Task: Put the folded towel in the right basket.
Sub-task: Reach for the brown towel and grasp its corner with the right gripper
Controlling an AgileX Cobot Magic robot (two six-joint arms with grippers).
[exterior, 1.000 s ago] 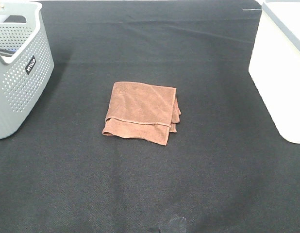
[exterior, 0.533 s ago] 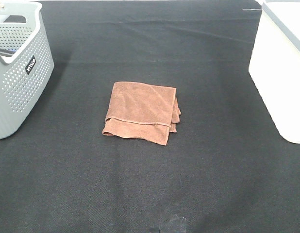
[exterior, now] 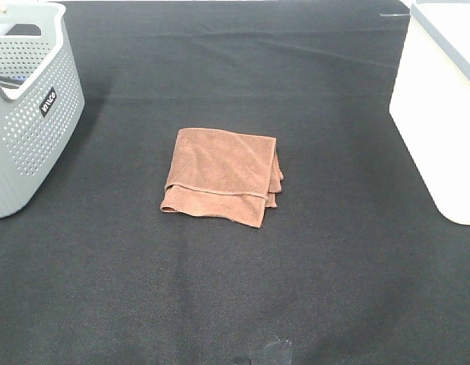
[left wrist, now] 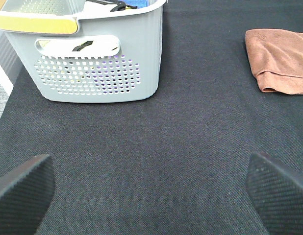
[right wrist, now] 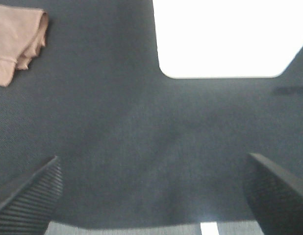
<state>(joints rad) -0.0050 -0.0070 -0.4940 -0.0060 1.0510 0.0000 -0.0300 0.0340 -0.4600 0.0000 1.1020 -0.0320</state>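
Exterior high view: mostly black cloth-covered table point(exterior: 235, 304), cut off at every edge of the picture. On its right side, white right basket point(exterior: 440, 122), only partly in frame: one plain wall and a strip of grey rim, interior hidden. Glares to a blank white patch in the right wrist view, no detail readable there. On the left side, grey basket point(exterior: 30, 129), perforated and also cropped. Carries a small dark label point(exterior: 49, 102), lettering too small to read. Holds a few dark and blue items point(left wrist: 114, 5), barely showing over the rim in the left wrist view and hard to identify.

Between the two baskets, near the middle of the table, folded brown towel point(exterior: 222, 175). Lies flat on the cloth, well apart from both baskets, touched by nothing. Shows stacked layers at its near and right edges, with a hemmed edge across the front. Appears only in part in each wrist view, clipped by the frame.

Left gripper point(left wrist: 151, 196): spread wide, empty, over bare cloth near the grey basket. Only two textured black fingertips in frame, everything behind them cut off. Right gripper point(right wrist: 154, 193): likewise spread wide, holding nothing, over bare cloth near the right basket and well apart from the towel. Blurred picture, fingertips dark and soft-edged. No contact with the cloth for either one.
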